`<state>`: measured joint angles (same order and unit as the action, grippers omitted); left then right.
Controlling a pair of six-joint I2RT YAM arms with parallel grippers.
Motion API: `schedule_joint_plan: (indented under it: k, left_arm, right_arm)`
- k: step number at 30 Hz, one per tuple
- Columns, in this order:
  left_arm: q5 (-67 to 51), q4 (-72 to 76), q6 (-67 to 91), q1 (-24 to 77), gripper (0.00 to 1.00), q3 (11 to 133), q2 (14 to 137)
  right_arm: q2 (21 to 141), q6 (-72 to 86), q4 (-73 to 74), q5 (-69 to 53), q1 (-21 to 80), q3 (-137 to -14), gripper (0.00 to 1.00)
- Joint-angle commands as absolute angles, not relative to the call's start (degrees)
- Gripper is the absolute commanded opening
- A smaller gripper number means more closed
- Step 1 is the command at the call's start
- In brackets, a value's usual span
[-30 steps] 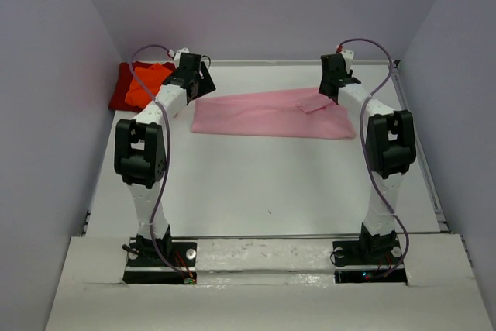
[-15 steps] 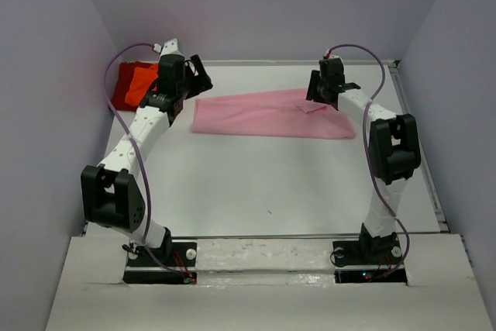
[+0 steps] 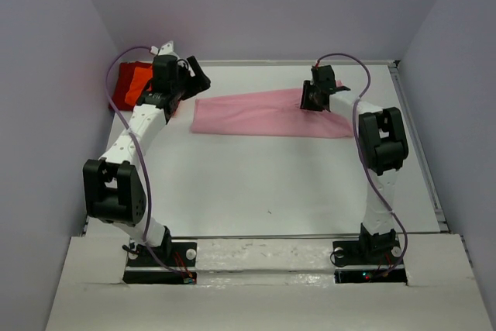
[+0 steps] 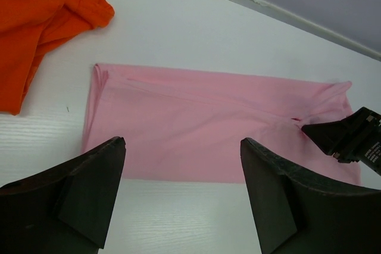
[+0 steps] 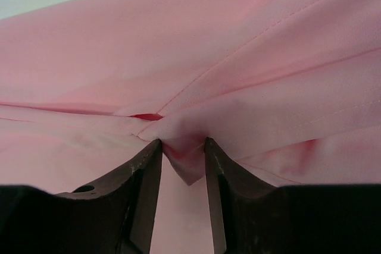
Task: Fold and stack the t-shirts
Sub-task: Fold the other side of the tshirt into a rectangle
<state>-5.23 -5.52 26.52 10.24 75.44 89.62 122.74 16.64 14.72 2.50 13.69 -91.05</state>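
Lying across the upper middle of the white table (image 3: 256, 184), the light pink t-shirt (image 3: 256, 118) is folded into a long flat band. At its right end, the right gripper (image 5: 183, 150) pinches a raised fold of the pink cloth. The left gripper (image 4: 181, 191) hangs above the band's left end, jaws spread wide, holding nothing. In the upper left corner, an orange t-shirt (image 4: 41, 22) lies crumpled on a dark red t-shirt (image 3: 119, 92), partly hidden behind the left arm (image 3: 136, 125).

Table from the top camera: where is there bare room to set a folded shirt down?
The widest bare patch of table lies between the pink t-shirt and the arm bases. A narrow strip runs behind the shirt along the far wall. The far-left corner is crowded: orange t-shirt, left gripper.
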Motion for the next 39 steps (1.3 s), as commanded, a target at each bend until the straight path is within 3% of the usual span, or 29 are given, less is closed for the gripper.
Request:
schedule_joint_plan:
  k: [1, 3, 8, 16, 19, 26, 32, 39]
  left_arm:
    - [-9.3, -3.2, 27.8, 9.1, 0.88, 74.9, 89.7]
    - [-9.5, -3.1, 27.8, 9.1, 0.87, 74.7, 89.8]
    - [-10.5, -2.8, 27.9, 9.1, 0.87, 74.6, 90.3]
    - [-10.8, -2.5, 27.9, 9.1, 0.87, 74.6, 90.4]
    - [-11.1, -2.5, 27.9, 9.1, 0.87, 74.6, 90.4]
    - [-11.7, -2.4, 27.8, 9.1, 0.87, 74.5, 90.4]
    - [-12.7, -2.3, 27.9, 8.6, 0.87, 74.8, 90.9]
    - [-13.5, -2.1, 28.2, 8.3, 0.86, 74.8, 91.5]
  right_arm:
    - [122.7, 16.3, 14.1, 1.9, 14.2, -93.3, 0.31]
    - [122.5, 16.0, 14.8, 2.0, 14.2, -93.4, 0.23]
    - [122.1, 15.0, 16.4, 2.4, 14.2, -95.2, 0.22]
    - [124.3, 13.5, 19.8, 3.6, 14.2, -103.3, 0.29]
    - [128.2, 13.2, 21.5, 3.7, 14.2, -109.7, 0.35]
    - [138.1, 12.7, 30.1, 3.5, 14.2, -126.6, 0.37]
    - [125.3, 14.1, 24.9, 4.1, 14.8, -108.6, 0.37]
    - [117.6, 13.7, 22.6, 2.0, 16.0, -97.8, 0.37]
